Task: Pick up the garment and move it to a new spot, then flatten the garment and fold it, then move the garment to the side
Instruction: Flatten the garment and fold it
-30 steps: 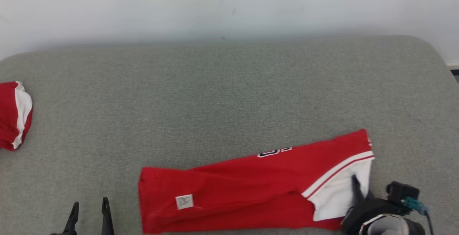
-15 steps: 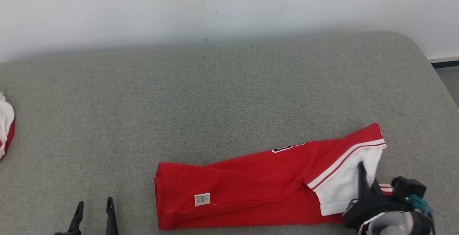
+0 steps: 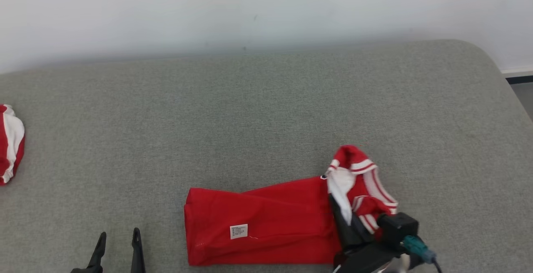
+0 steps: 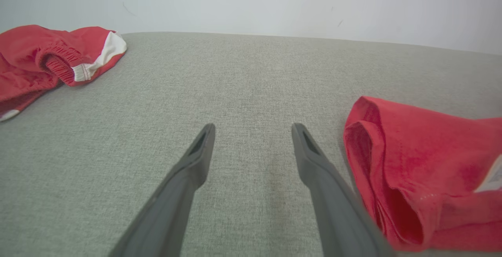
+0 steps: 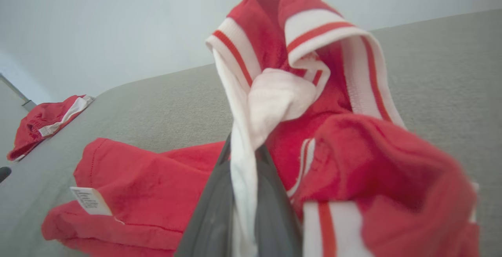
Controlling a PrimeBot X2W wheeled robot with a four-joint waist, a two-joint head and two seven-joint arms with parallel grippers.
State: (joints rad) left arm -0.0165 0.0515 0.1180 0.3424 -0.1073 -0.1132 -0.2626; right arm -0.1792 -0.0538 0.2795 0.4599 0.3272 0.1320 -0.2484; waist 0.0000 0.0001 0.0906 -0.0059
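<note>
- Folding looks underway: R gripper (image 3: pixel 336 206) clamped on garment (image 3: pixel 258 219) at striped end, held above red body.
- L gripper (image 3: pixel 118 239) fingers apart, empty.
- Left: finish fold, move aside.

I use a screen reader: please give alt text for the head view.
The right gripper is shut on the white-trimmed end of a red garment, holding it bunched above a grey cushion. The open left gripper sits at lower left.

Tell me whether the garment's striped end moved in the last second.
Yes. The right gripper has lifted the striped end and carried it left, toward the unmoved white label.
</note>
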